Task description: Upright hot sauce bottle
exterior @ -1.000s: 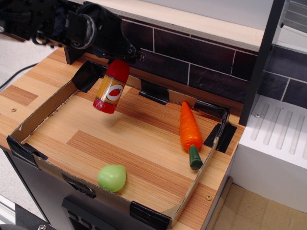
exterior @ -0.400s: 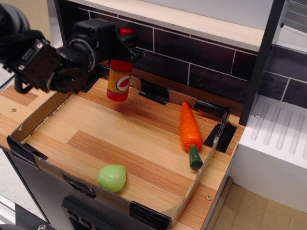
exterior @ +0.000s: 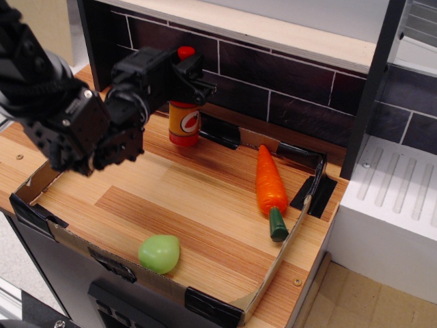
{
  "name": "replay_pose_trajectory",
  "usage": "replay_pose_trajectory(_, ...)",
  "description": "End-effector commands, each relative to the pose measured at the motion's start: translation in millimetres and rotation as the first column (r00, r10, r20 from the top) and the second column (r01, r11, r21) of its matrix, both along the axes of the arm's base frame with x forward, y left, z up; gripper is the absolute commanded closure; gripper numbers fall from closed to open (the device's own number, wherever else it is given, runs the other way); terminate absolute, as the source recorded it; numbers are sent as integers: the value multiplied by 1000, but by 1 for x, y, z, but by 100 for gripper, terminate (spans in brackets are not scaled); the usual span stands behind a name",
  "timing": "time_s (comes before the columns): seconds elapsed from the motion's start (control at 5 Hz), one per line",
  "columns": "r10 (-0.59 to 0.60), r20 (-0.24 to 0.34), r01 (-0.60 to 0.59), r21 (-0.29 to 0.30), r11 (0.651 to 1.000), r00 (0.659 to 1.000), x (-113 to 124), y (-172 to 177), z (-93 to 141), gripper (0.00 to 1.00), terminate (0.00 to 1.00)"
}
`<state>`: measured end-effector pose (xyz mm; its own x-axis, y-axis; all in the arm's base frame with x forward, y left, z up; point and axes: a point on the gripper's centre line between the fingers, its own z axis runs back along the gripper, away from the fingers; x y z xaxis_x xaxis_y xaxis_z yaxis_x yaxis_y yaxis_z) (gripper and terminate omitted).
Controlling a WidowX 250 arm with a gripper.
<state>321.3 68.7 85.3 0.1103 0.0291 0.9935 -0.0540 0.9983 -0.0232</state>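
Hot sauce bottle [exterior: 184,119] now approx vertical, cap up, pincer [exterior: 186,76] clamped on its neck/upper part. It sits at the back of the cardboard tray [exterior: 270,273] on the counter [exterior: 24,133], near the dark tile wall. Can't tell if base touches the tray floor or hangs just above. Looks mostly done; left: set down, let go, check it stands. Toy carrot [exterior: 268,183] & green ball [exterior: 159,253] well apart, no obstacle
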Motion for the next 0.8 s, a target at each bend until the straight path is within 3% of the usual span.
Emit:
replay_pose_trajectory(0.0,26,52,-26,-5,1000,998,-8,2,6,0,0)
replay_pose_trajectory(0.2,18,3,-18,-11,1000,1000,-10,3,8,0,0)
replay_pose_trajectory(0.4,16,0,-16,-5,1000,1000,-12,3,8,0,0)
replay_pose_trajectory(0.6,26,-34,-27,-39,999,999,-13,4,16,0,0)
